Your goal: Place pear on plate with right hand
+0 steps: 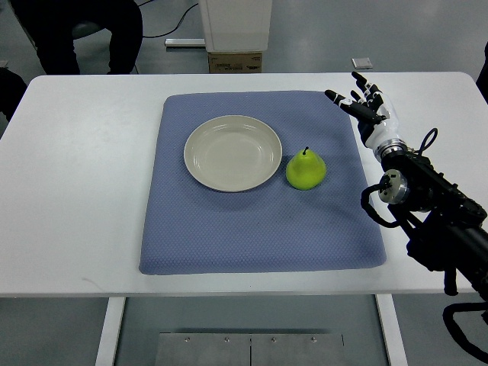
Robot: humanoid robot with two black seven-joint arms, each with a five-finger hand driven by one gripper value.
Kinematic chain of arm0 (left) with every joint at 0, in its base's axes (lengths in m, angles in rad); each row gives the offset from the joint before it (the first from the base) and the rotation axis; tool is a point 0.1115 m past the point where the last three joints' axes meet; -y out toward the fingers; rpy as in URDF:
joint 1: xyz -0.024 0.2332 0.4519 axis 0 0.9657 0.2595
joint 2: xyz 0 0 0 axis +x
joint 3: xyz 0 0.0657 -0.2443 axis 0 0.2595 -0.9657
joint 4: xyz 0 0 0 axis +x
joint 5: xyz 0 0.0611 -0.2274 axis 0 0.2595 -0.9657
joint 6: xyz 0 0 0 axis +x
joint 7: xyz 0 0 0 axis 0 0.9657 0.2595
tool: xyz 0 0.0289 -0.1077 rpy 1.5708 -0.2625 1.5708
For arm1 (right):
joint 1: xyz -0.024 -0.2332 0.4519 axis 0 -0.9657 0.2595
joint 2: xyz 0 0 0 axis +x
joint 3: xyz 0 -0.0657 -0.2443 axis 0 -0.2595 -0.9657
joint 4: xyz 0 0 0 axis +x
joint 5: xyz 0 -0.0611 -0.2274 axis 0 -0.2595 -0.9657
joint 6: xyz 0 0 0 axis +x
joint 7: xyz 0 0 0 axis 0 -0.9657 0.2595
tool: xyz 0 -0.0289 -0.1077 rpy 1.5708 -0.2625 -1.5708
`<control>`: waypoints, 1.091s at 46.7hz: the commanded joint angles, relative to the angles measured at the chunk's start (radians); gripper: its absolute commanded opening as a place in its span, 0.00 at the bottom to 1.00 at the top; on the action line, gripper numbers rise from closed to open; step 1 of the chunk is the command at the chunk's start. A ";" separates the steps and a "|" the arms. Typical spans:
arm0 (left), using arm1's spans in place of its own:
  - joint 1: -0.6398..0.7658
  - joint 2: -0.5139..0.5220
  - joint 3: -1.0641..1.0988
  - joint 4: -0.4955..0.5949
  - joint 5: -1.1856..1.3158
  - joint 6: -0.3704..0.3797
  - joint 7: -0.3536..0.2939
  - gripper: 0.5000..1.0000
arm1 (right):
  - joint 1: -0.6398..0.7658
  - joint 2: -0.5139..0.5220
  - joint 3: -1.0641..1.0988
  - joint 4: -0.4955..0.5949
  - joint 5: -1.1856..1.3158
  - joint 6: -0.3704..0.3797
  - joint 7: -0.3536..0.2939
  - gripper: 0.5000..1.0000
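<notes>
Spanning nearly the whole view, a white desk [84,191] carries a blue mat [252,236], and on the mat sit the two things that matter: a pale, empty plate [200,169] left of centre and a green pear [306,170] standing upright, stem up, just beside the plate's right rim and apparently not touching it. At the right edge the robot's right arm [435,210] reaches in, its right hand [364,103] hovering over the mat's far right corner, fingers spread and holding nothing, well apart from the pear; the left arm is out of view. A person in dark clothes sits beyond the desk's far left corner, and a white stand with a cardboard box is behind its middle. The reach seems not yet begun. To do it well, the hand should probably come down and leftward to the pear's wide lower body, close around it from the right side without nudging it into the plate, lift clear of the rim, then set it near the plate's centre before letting go.
</notes>
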 commanded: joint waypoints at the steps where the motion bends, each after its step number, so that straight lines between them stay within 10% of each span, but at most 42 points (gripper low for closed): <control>1: 0.000 0.000 0.000 0.000 0.000 0.000 0.000 1.00 | 0.000 0.000 0.000 0.000 0.000 0.000 0.000 1.00; 51: -0.002 0.000 0.000 0.000 0.000 0.000 -0.001 1.00 | 0.006 -0.017 -0.001 0.000 0.000 0.000 0.000 1.00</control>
